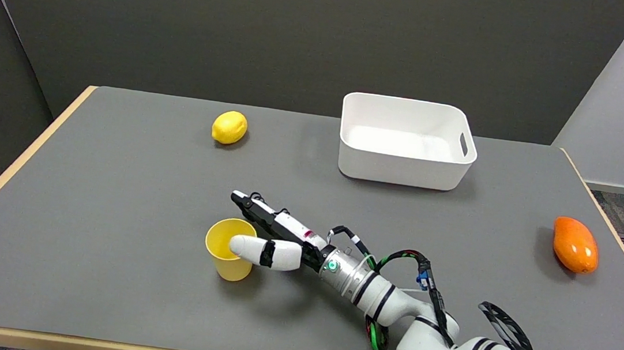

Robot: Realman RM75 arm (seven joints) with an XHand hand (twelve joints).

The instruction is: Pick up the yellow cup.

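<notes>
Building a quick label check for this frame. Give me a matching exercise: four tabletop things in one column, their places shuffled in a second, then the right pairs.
Things:
1. yellow cup
2. lemon
3. white bin
4. orange mango

Places:
A. near the table's right edge
B. far side of the table, left of centre
C. table's middle, at the fingers of the right hand
D. far side of the table, right of centre, nothing visible inside

Pairs: 1-C, 2-B, 3-D, 4-A
</notes>
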